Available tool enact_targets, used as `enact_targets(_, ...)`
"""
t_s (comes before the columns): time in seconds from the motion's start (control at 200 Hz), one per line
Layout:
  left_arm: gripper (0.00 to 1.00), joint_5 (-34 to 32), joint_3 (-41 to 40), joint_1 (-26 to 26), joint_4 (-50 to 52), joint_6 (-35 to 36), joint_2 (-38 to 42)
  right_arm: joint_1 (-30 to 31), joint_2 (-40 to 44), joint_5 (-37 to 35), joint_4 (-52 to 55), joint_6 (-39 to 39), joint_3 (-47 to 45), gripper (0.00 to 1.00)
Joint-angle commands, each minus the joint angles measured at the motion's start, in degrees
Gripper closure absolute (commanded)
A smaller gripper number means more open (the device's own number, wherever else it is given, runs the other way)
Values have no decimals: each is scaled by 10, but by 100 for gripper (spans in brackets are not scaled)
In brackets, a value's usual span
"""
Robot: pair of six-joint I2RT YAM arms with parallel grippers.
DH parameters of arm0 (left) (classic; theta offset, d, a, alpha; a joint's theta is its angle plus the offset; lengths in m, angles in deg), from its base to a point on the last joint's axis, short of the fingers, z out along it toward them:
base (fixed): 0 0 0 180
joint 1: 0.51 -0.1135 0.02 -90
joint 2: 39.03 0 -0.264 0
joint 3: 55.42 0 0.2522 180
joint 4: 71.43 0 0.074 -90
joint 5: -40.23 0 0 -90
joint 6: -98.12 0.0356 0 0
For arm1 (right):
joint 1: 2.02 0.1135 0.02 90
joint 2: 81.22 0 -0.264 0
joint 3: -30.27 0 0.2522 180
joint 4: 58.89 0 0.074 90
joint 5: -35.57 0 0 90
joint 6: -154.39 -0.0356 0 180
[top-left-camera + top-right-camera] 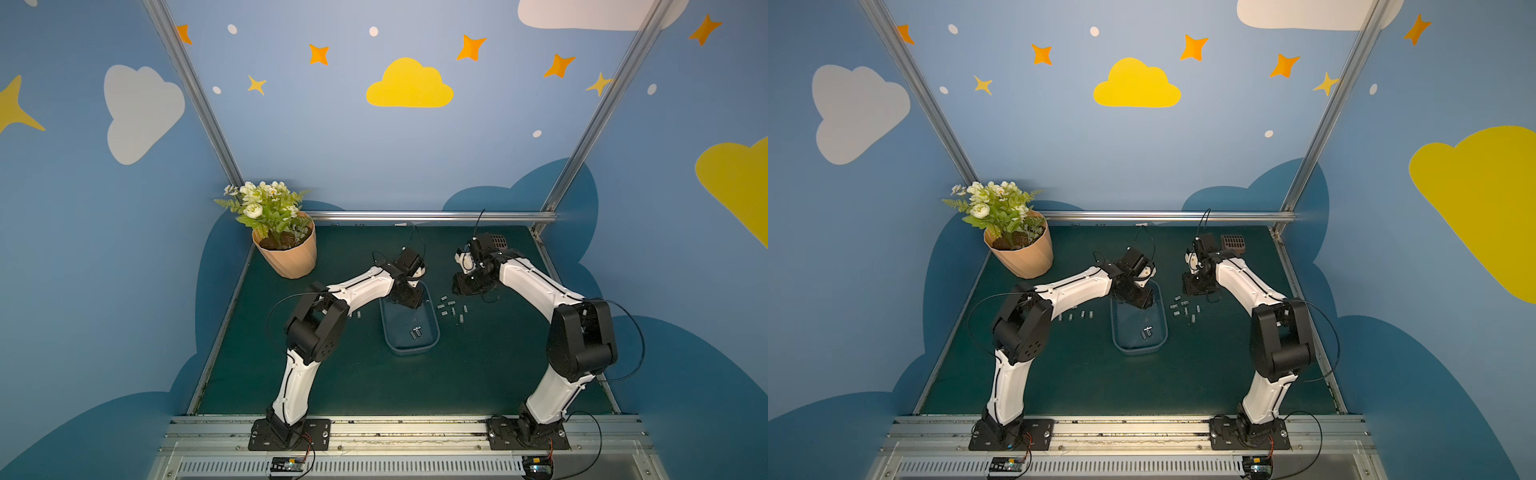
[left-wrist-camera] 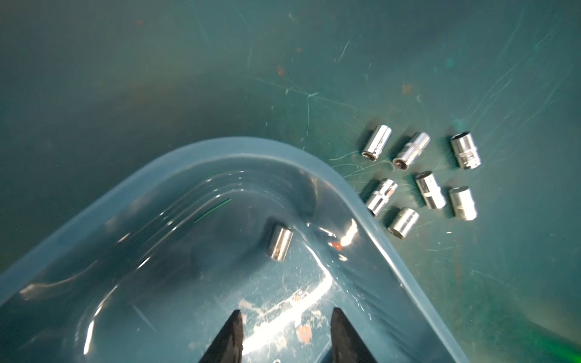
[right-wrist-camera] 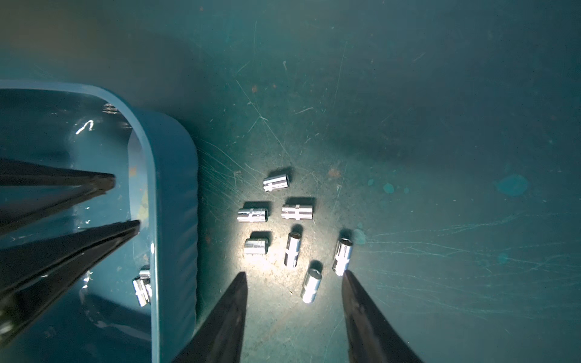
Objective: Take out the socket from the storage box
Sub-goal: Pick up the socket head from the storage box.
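The chrome socket (image 2: 279,242) lies on its side in the storage box (image 2: 314,158), near a rounded corner. It is probably hard, smooth and slippery, so pinch it across the barrel. The left gripper (image 2: 286,314) hangs inside the box, fingers half apart and empty. The right gripper (image 3: 294,276) is likewise half apart and empty, over the loose sockets (image 3: 297,212) outside.

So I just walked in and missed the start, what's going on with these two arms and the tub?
The left gripper reaches into the storage box, jaws open and empty, with one socket lying just ahead of it. The right gripper hovers open over seven sockets lying on the mat beside the box. More sockets lie in the box's near end.
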Motion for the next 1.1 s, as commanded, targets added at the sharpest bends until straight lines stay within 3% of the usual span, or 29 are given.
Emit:
enact_targets(0.0, 54, -6, 25, 3, 17, 29, -22, -3, 17, 9, -7, -7, -10, 50)
enact_targets(0.466, 57, -3, 84, 4, 8, 54, -88, -6, 19, 11, -11, -10, -23, 50)
enact_targets(1.096, 71, 2, 56, 11, 9, 56, -99, -7, 13, 15, -13, -12, -19, 50)
